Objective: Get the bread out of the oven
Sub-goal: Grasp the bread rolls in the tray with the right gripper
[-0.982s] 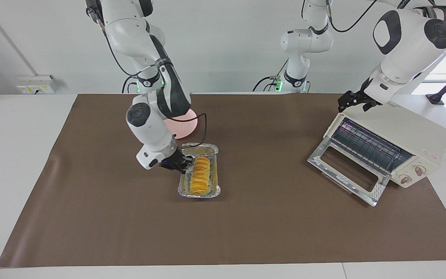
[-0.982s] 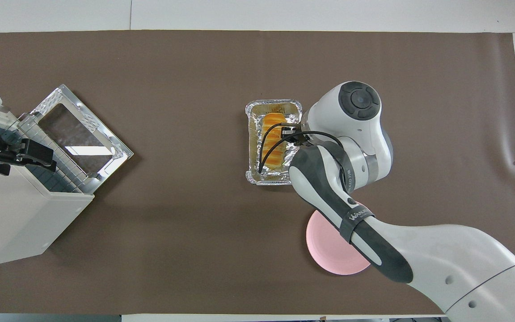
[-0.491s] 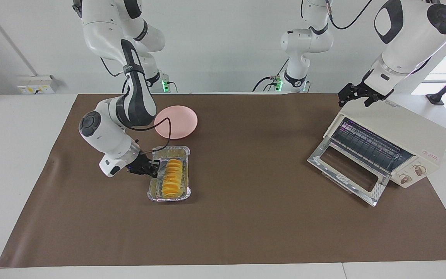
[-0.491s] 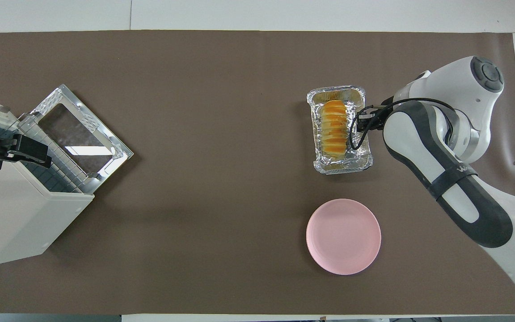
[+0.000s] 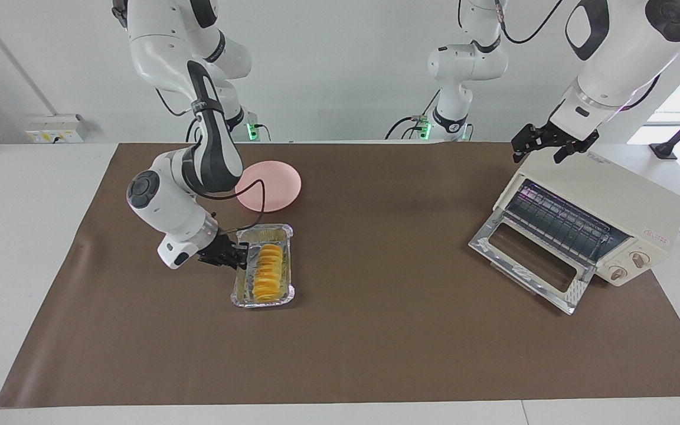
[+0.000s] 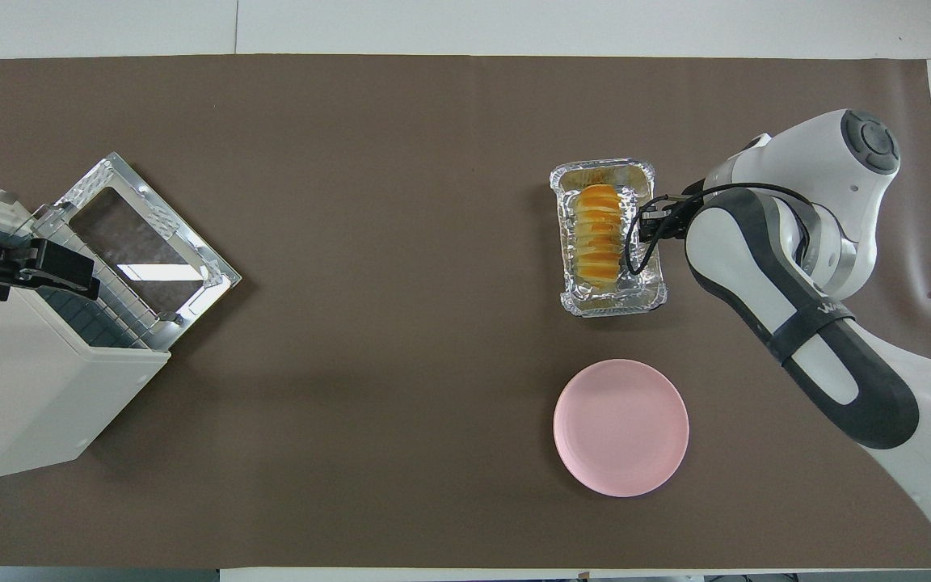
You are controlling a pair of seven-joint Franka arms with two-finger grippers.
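Note:
The bread (image 5: 268, 273) (image 6: 599, 234), a ridged golden loaf, lies in a shiny foil tray (image 5: 262, 304) (image 6: 611, 309) on the brown mat toward the right arm's end of the table. My right gripper (image 5: 236, 257) (image 6: 648, 221) is low at the tray's long rim, on the side toward the right arm's end. The cream oven (image 5: 617, 198) (image 6: 29, 388) stands at the left arm's end. Its glass door (image 5: 529, 260) (image 6: 142, 234) is dropped open and the wire rack is bare. My left gripper (image 5: 539, 153) (image 6: 82, 275) hangs open over the oven's top edge and holds nothing.
A pink round plate (image 5: 269, 186) (image 6: 621, 427) sits nearer to the robots than the foil tray. The oven's open door juts out onto the mat in front of the oven. The left arm's base (image 5: 452, 118) stands at the robots' edge of the table.
The right gripper carried the foil tray and bread from the mat's middle toward the right arm's end, uncovering the pink plate. The left gripper rose slightly over the oven.

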